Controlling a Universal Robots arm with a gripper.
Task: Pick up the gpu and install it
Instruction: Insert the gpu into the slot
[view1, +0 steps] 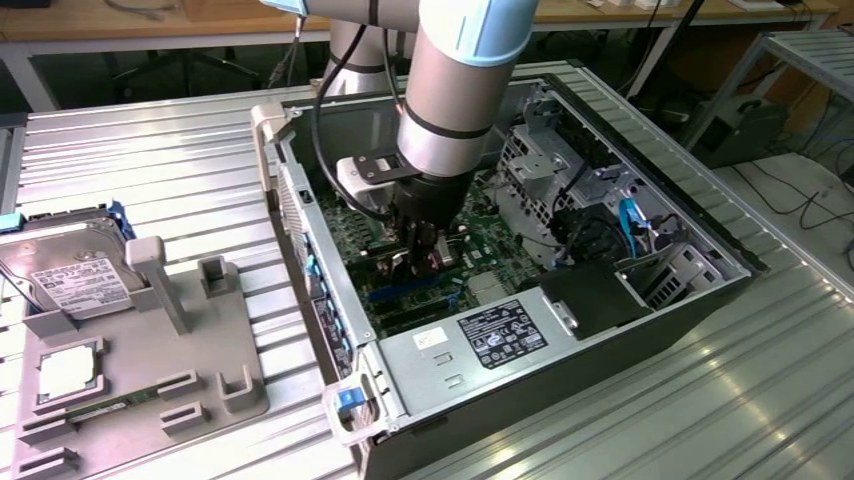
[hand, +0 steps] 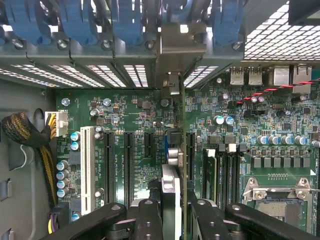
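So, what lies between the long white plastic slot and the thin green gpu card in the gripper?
In the wrist view, three empty black slots on the green motherboard lie between the white slot and the gpu.

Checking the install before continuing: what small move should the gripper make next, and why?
Probably ease the gpu straight down toward the motherboard. The gripper is clamped on it, and the card stands edge-on over the slots with its bracket at the rear openings. Whether it has seated cannot be told.

Labels on the power supply (view1: 501, 335) and hard drive (view1: 70, 282) carry print that cannot be read.
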